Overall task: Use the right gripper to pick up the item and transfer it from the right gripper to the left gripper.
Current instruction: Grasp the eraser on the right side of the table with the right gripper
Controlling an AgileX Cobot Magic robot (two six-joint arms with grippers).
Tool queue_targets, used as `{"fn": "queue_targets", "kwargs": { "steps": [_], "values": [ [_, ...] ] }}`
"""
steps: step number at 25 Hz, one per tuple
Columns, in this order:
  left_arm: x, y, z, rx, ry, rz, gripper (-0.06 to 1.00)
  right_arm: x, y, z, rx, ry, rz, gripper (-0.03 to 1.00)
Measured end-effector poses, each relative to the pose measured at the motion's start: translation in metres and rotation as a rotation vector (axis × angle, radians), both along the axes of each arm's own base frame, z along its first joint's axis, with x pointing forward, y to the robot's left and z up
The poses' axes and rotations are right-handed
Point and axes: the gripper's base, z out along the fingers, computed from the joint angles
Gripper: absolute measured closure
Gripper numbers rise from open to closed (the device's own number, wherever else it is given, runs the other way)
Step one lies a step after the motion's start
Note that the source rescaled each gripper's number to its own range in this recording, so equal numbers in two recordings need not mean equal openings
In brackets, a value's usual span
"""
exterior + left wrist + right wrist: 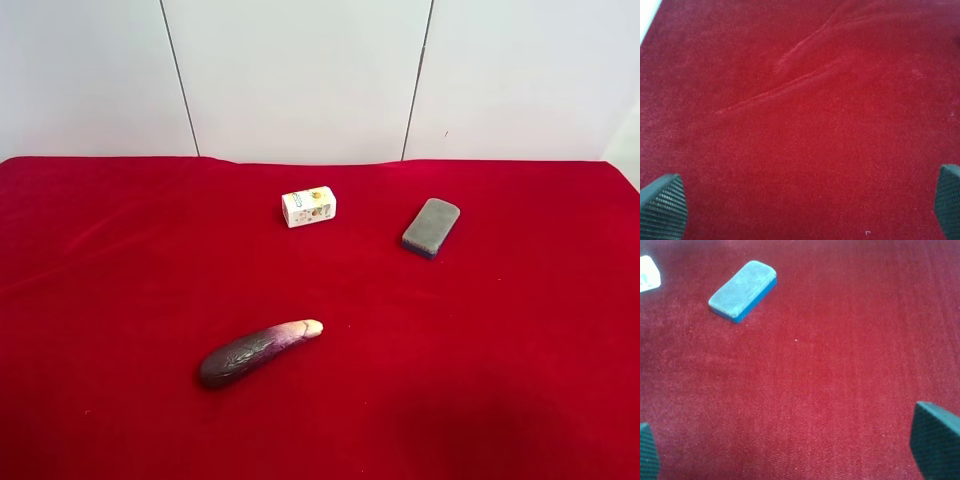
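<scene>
The item, a flat grey block with a dark blue base, lies on the red cloth at the back right of the exterior high view. It also shows in the right wrist view, far ahead of the right gripper, which is open and empty with only its fingertips in view. The left gripper is open and empty over bare red cloth, only its fingertips showing. Neither arm appears in the exterior high view.
A small white printed box stands left of the item; its corner shows in the right wrist view. A purple eggplant lies nearer the front middle. The red cloth has wrinkles under the left gripper. A white wall stands behind.
</scene>
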Motion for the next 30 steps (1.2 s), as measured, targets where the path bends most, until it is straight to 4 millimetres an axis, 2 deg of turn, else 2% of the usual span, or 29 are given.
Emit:
{"fn": "queue_targets", "kwargs": {
  "steps": [30],
  "values": [
    [0.0,0.0001,0.0,0.001,0.0,0.001,-0.06,0.0,0.0,0.0,0.0,0.0,0.0,-0.03]
  ]
}}
